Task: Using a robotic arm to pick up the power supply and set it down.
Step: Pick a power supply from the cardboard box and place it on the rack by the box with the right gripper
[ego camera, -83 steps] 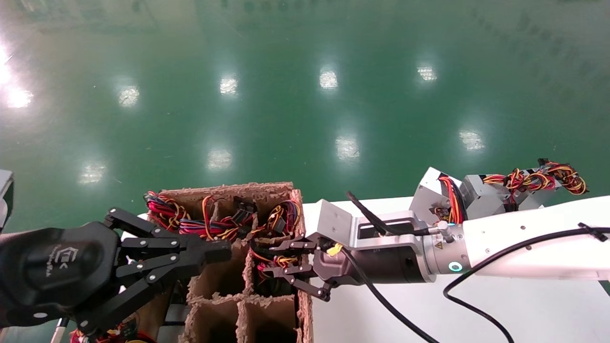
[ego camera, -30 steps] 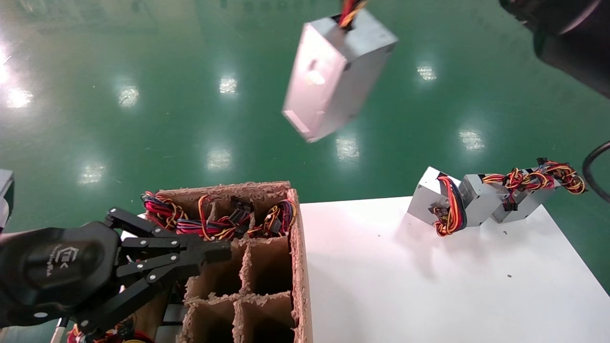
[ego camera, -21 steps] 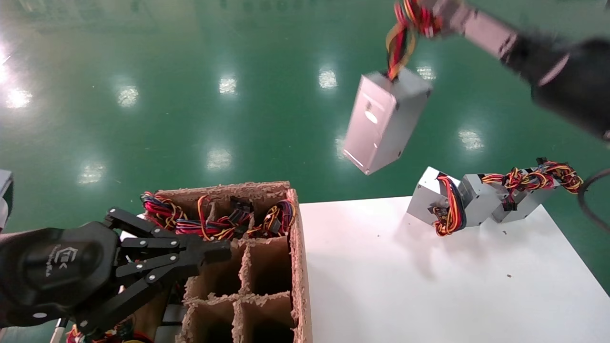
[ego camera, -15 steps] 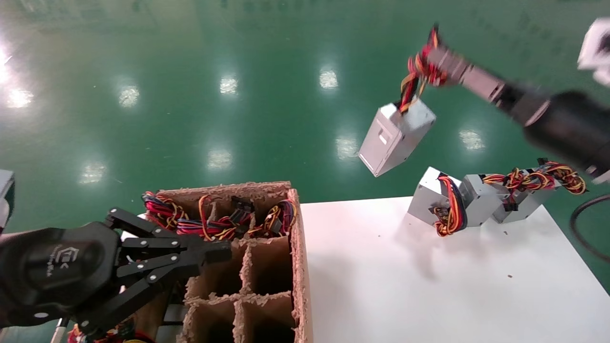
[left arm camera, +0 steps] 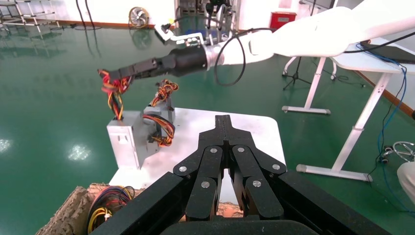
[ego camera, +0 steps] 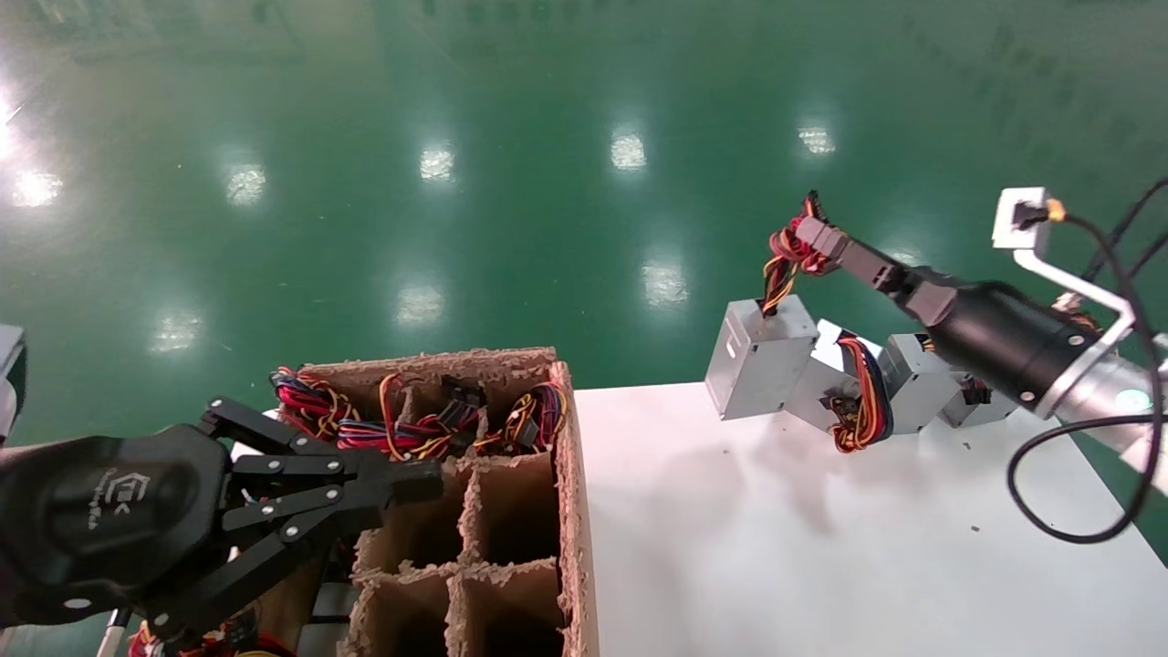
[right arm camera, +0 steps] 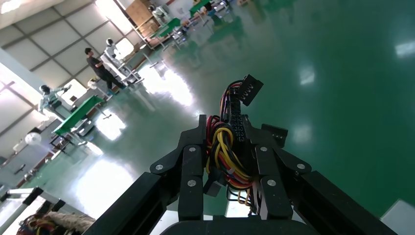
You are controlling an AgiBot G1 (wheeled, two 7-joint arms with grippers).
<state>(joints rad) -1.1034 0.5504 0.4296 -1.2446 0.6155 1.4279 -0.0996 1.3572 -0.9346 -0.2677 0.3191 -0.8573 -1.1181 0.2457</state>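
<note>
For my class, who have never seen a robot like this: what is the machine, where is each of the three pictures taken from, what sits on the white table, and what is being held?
This is a two-armed robot. The head view looks down from a camera on its head; the other two come from cameras on each wrist, looking along the black claws.

The right claw is the working one. It is shut on the wire bundle of a power supply, a small silver metal box, which hangs from those wires at the far edge of the white table. The right wrist view shows the coloured wires pinched between the fingers.

More power supplies lie in a row on the table's far side, right beside the hanging one.

The left claw is closed and empty, parked over a cardboard box with divided compartments, some holding further wires.
</note>
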